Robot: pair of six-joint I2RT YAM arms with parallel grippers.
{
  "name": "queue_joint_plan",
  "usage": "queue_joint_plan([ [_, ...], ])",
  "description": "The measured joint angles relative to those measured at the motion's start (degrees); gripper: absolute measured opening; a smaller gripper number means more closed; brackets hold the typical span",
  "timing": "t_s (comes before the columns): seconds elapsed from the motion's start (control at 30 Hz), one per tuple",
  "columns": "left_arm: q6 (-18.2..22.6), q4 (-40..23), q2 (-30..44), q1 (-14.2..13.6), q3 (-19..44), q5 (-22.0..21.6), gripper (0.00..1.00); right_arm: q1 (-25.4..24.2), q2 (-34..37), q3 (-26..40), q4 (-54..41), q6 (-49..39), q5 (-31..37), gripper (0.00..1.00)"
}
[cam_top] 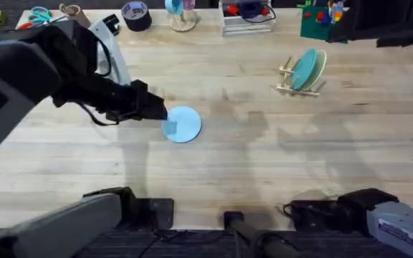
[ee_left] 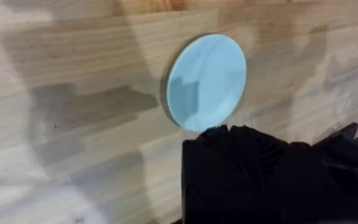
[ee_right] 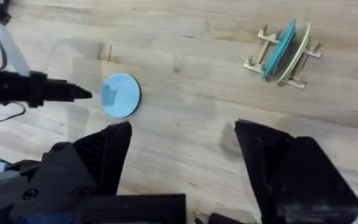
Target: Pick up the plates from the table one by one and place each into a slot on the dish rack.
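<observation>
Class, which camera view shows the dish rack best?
The right wrist view: the dish rack shows clearly, with pegs and a teal plate standing in it. The overhead view shows it smaller and farther away.

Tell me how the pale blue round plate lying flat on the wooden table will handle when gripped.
The pale blue round plate looks thin and rigid, probably light. Lying flat on the wooden table, its low edge may slide when nudged.

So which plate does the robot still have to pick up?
Look at the wooden table, near its middle. The pale sky blue plate lies flat there, right at the tip of the left gripper. The teal plate and a cream plate stand upright in the dish rack instead.
</observation>
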Motion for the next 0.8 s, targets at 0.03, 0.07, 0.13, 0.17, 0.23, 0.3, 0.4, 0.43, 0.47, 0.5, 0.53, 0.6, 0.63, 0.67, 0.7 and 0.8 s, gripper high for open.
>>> queue_joint_plan([
  [0.03, 0.0, 0.9, 1.1, 0.0, 0.0, 0.2, 0.042, 0.0, 0.0, 0.0, 0.0, 0.0, 0.0, 0.995],
  [0.07, 0.0, 1.6, 2.3, 0.0, 0.0, 0.4, 0.042, 0.0, 0.0, 0.0, 0.0, 0.0, 0.0, 0.995],
  [0.13, 0.1, 2.6, 4.6, 0.0, 0.0, 1.0, 0.042, 0.0, 0.0, 0.0, 0.0, 0.0, 0.0, 0.995],
  [0.17, 0.3, 2.9, 5.7, 0.0, 0.0, 1.2, 0.042, 0.0, 0.0, 0.0, 0.0, 0.0, 0.0, 0.995],
  [0.23, 0.7, 3.5, 7.8, 0.0, 0.0, 1.4, 0.042, 0.0, 0.0, 0.0, 0.0, 0.0, 0.0, 0.995],
  [0.3, 1.2, 4.1, 9.6, 0.0, 0.0, 1.8, 0.042, 0.0, 0.0, 0.0, 0.0, 0.0, 0.0, 0.995],
  [0.4, 1.6, 5.5, 11.6, 0.0, 0.0, 2.0, 0.042, 0.0, 0.0, 0.0, 0.0, 0.0, 0.0, 0.995],
  [0.43, 1.7, 6.0, 12.1, 0.0, 0.0, 2.1, 0.042, 0.0, 0.0, 0.0, 0.0, 0.0, 0.0, 0.995],
  [0.47, 1.8, 6.5, 12.6, 0.0, 0.0, 2.2, 0.042, 0.0, 0.0, 0.0, 0.0, 0.0, 0.0, 0.995],
  [0.5, 1.8, 6.9, 13.2, 0.0, 0.0, 2.2, 0.042, 0.0, 0.0, 0.0, 0.0, 0.0, 0.0, 0.995],
  [0.53, 1.8, 7.2, 13.6, 0.1, 0.0, 2.2, 0.042, 0.0, 0.0, 0.0, 0.0, 0.0, 0.0, 0.993],
  [0.6, 1.8, 7.3, 14.8, 0.8, 0.0, 2.3, 0.042, 0.0, 0.0, 0.0, 0.0, 0.0, 0.0, 0.993],
  [0.63, 1.8, 7.4, 15.4, 1.3, 0.0, 2.4, 0.042, 0.0, 0.0, 0.0, 0.0, 0.0, 0.0, 0.994],
  [0.67, 2.0, 7.4, 16.0, 2.0, 0.0, 2.5, 0.042, 0.0, 0.0, 0.0, 0.0, 0.1, 0.0, 0.994],
  [0.7, 2.4, 7.3, 16.9, 2.9, 0.0, 2.9, 0.042, 0.0, 0.0, 0.0, 0.0, 0.1, 0.0, 0.995],
  [0.8, 3.5, 7.4, 19.4, 4.6, 0.0, 3.9, 0.042, 0.0, 0.0, 0.0, 0.0, 0.1, 0.0, 0.995],
])
